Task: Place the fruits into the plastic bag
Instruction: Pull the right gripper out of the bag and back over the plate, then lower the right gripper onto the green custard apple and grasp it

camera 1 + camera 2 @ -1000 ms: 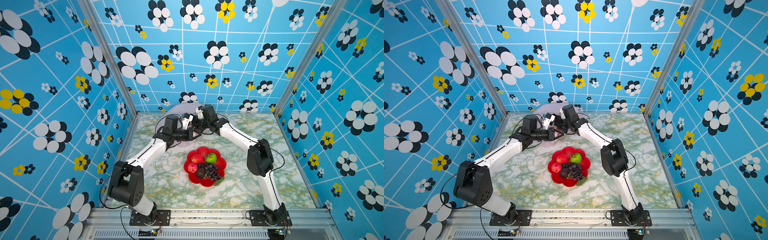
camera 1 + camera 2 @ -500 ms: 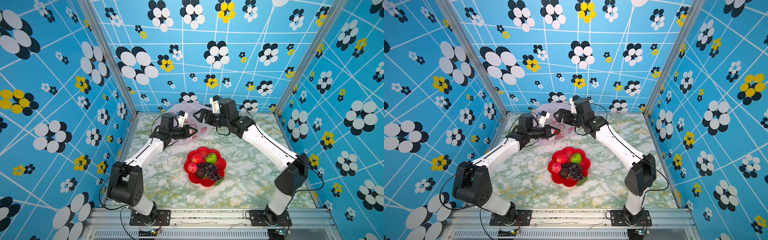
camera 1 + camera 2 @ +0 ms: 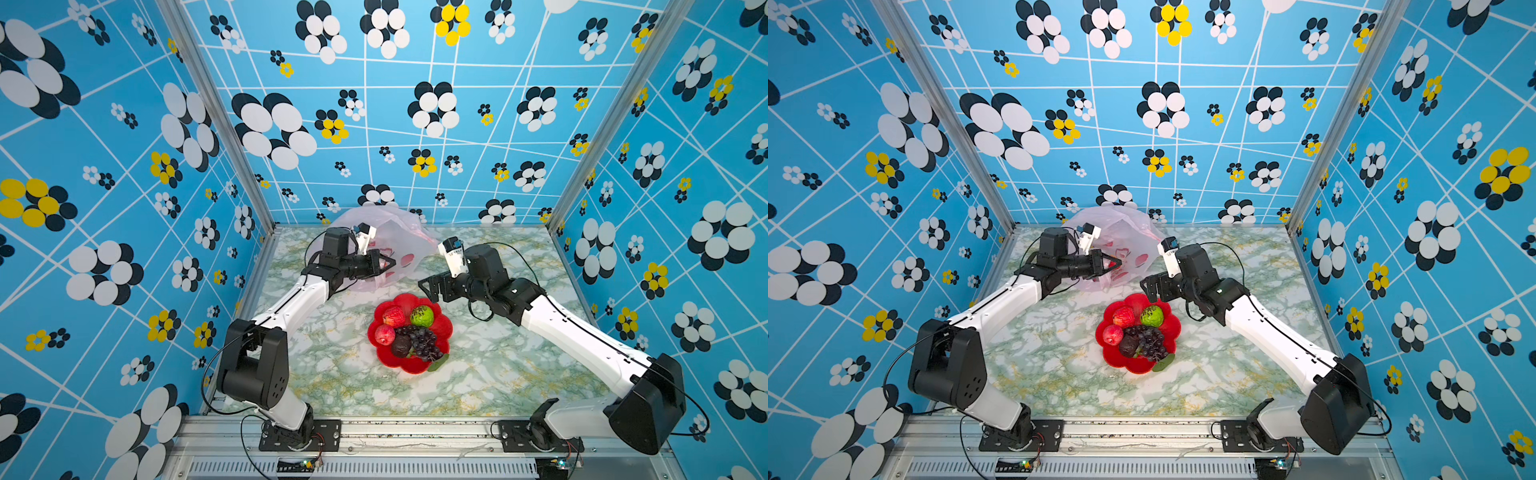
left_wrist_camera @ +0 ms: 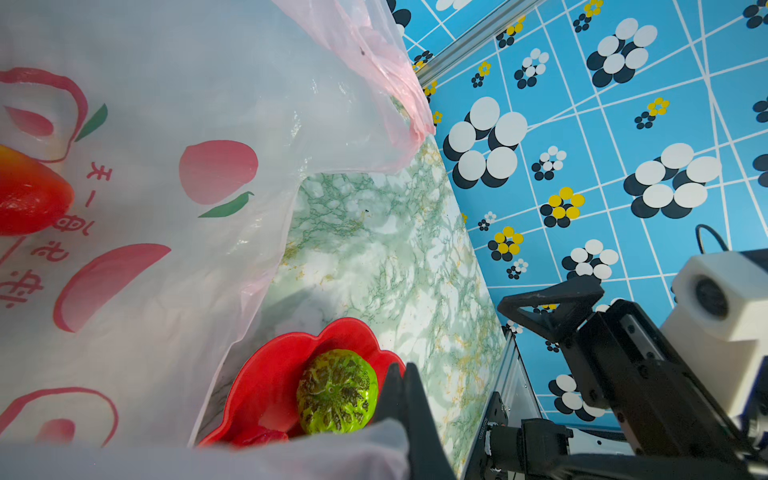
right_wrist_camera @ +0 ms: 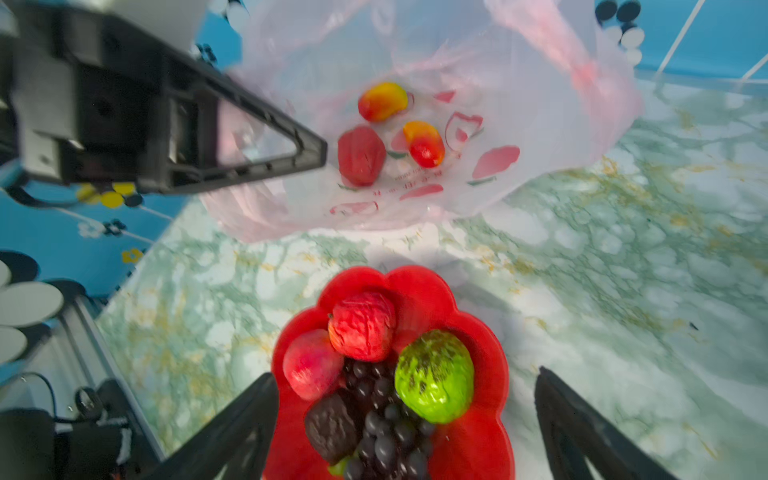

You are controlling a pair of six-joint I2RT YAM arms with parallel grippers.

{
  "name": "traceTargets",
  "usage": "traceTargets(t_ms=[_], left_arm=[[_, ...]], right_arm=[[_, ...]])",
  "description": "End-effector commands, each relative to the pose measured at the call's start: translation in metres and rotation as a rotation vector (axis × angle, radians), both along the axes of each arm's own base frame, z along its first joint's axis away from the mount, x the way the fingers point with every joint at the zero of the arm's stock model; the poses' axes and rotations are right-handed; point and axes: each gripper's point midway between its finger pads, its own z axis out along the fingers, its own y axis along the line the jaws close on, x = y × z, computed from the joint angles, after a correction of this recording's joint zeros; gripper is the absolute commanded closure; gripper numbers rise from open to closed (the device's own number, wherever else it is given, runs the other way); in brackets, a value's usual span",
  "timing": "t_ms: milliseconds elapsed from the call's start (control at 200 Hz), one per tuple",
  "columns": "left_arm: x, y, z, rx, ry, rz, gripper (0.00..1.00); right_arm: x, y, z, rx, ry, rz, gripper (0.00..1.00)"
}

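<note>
the left tool point(image 3: 384, 262) is clamped on the rim of the plastic bag point(image 3: 401, 232) at the back of the tabletop point(image 3: 332, 374), three fruits point(image 5: 360, 156) lying inside it, while the right tool point(image 3: 428, 289), jaws apart, hangs above the other fruits on the red plate point(image 3: 399, 363).

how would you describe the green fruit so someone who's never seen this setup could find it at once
On the marble table, look for the red flower-shaped plate near the middle. The green fruit sits at its far side, beside a wrinkled red fruit and behind the grapes. It is the only bright green, bumpy fruit there.
</note>
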Motion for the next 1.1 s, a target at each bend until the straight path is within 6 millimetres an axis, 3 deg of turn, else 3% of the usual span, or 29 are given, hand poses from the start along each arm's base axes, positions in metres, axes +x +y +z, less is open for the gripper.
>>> traceTargets(t_ms=[0,305,600,665,740,1095], left_arm=[[0.001,-0.002,-0.009,-0.007,0.016,-0.009,1.00],[0.001,-0.002,-0.009,-0.002,0.017,-0.006,1.00],[0.001,-0.001,-0.008,0.001,0.019,-0.002,1.00],[0.001,-0.001,-0.008,0.001,0.019,-0.003,1.00],[0.001,-0.001,-0.008,0.001,0.019,-0.003,1.00],[0.002,0.000,-0.010,0.002,0.024,0.000,1.00]], right_arm=[[-0.007,-0.009,-0.019,-0.105,0.130,-0.028,0.08],[-0.018,0.011,-0.065,-0.073,0.389,-0.138,0.15],[-0.020,0.021,-0.097,-0.186,0.459,-0.131,0.16],[-0.020,0.021,-0.102,-0.217,0.460,-0.131,0.14],[-0.020,0.022,-0.106,-0.237,0.463,-0.129,0.01],[-0.019,0.026,-0.129,-0.287,0.495,-0.121,0.01]])
